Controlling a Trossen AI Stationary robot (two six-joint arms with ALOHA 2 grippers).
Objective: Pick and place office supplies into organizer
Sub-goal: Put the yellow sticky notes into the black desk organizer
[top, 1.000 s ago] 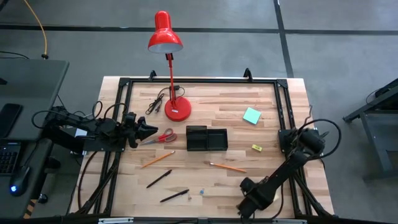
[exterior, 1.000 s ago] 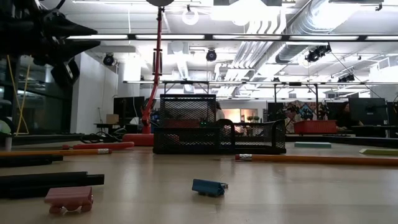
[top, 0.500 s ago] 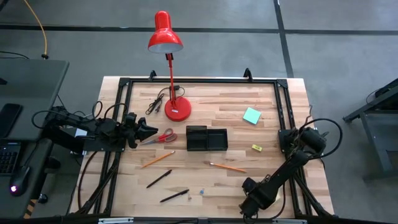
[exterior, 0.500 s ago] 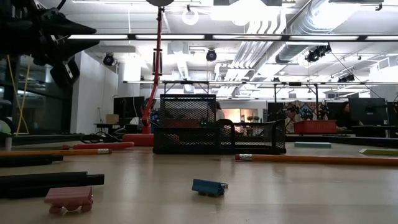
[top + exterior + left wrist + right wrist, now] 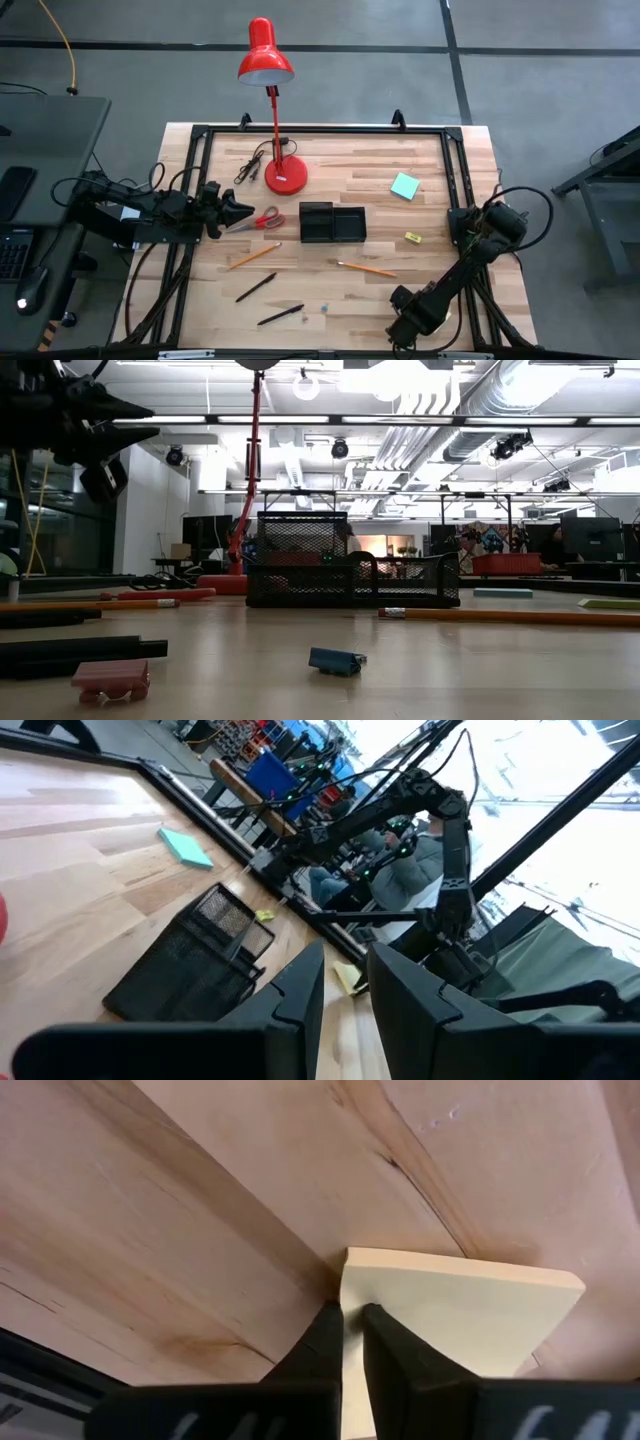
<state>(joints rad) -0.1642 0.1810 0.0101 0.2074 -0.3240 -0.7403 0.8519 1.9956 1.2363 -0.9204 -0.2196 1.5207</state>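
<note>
My right gripper [image 5: 405, 322] is down at the table's near edge, right of centre, shut on a pale yellow sticky-note pad [image 5: 470, 1310]. My left gripper [image 5: 228, 210] hovers open at the left, just left of the red-handled scissors [image 5: 262, 220], with nothing between its fingers [image 5: 345, 1010]. The black mesh organizer [image 5: 333, 222] stands mid-table. A teal pad [image 5: 405, 186], a tiny yellow block [image 5: 413, 237], two orange pencils [image 5: 252, 255] [image 5: 366, 268] and two black pens [image 5: 256, 287] [image 5: 280, 315] lie flat on the wood. My right gripper pinches the yellow pad's edge [image 5: 352, 1295] close to one corner between its two fingers [image 5: 320, 1345]. The fingers come from above, pointing down. The pad seems to lie flat on the table top.
A red desk lamp [image 5: 285, 178] with a black cord [image 5: 250, 165] stands behind the organizer. Small pink [image 5: 110, 678] and blue [image 5: 337, 660] bits lie near the front edge. A black frame rail [image 5: 320, 131] runs round the table.
My right arm's elbow has drifted slightly toward the table's right edge while its gripper has stayed low at the near edge.
</note>
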